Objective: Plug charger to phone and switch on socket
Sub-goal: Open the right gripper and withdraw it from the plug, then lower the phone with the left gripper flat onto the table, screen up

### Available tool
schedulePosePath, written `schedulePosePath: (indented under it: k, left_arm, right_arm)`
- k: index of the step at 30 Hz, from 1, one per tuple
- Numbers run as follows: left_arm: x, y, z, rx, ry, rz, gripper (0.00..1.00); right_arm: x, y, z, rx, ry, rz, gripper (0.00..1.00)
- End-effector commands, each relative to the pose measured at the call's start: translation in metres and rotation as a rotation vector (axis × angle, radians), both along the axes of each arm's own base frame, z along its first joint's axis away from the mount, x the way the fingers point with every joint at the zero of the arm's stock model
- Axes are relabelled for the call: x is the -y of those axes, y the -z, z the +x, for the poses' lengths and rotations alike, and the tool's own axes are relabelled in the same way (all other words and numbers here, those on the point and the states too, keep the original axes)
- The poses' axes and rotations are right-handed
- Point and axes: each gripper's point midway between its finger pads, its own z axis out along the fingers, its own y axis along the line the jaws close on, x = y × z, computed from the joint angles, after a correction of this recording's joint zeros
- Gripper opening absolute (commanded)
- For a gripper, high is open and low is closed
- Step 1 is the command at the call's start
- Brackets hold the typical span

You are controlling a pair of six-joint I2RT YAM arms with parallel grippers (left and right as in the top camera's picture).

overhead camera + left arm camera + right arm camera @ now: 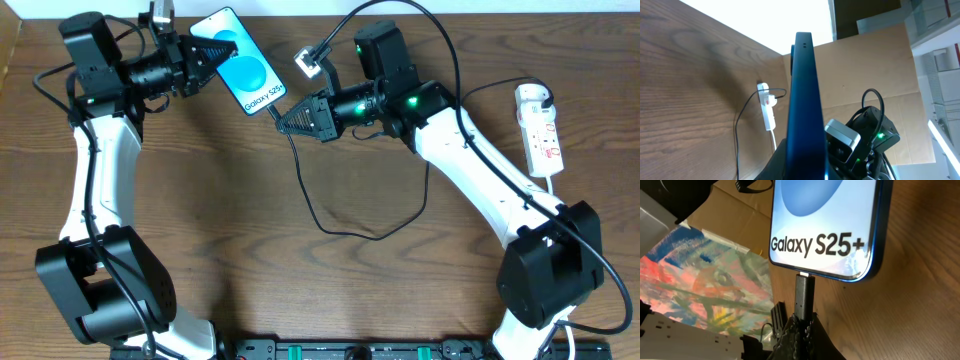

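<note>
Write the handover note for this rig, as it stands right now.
Left gripper: shut on the phone, at the table's far left.
Right gripper: shut on the charger plug, with its tip at the phone's bottom port. Whether it is fully seated is unclear.
Socket: lies at the right edge, with the adapter on its far end.
To do: confirm the plug is seated, release, switch on the socket.

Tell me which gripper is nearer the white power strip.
Right. The right gripper holds the charger plug at the Galaxy end of the phone, well short of the power strip. The left gripper grips its other end, farther away.
</note>
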Motion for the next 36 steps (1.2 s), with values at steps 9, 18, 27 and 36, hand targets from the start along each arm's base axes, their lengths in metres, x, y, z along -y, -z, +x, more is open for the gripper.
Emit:
schedulePosePath:
  k: [9, 18, 27, 36]
  left_arm:
    - [0.037, -0.015, -0.022, 0.049, 0.151, -0.023, 0.07]
    - [0.031, -0.012, -0.016, 0.047, 0.110, -0.008, 0.08]
    - [0.031, -0.010, -0.015, 0.075, 0.105, 0.009, 0.07]
    - [0.033, 0.014, -0.002, -0.040, -0.006, 0.068, 0.07]
  right_arm:
    - [0.002, -0.017, 0.005, 0.055, 0.035, 0.015, 0.01]
    - [0.018, -0.002, 0.010, -0.028, 0.074, -0.042, 0.25]
    - [0.084, 0.004, 0.037, -0.054, 0.212, -0.122, 0.29]
    - [0.177, 0.008, 0.057, -0.003, 0.478, -0.345, 0.35]
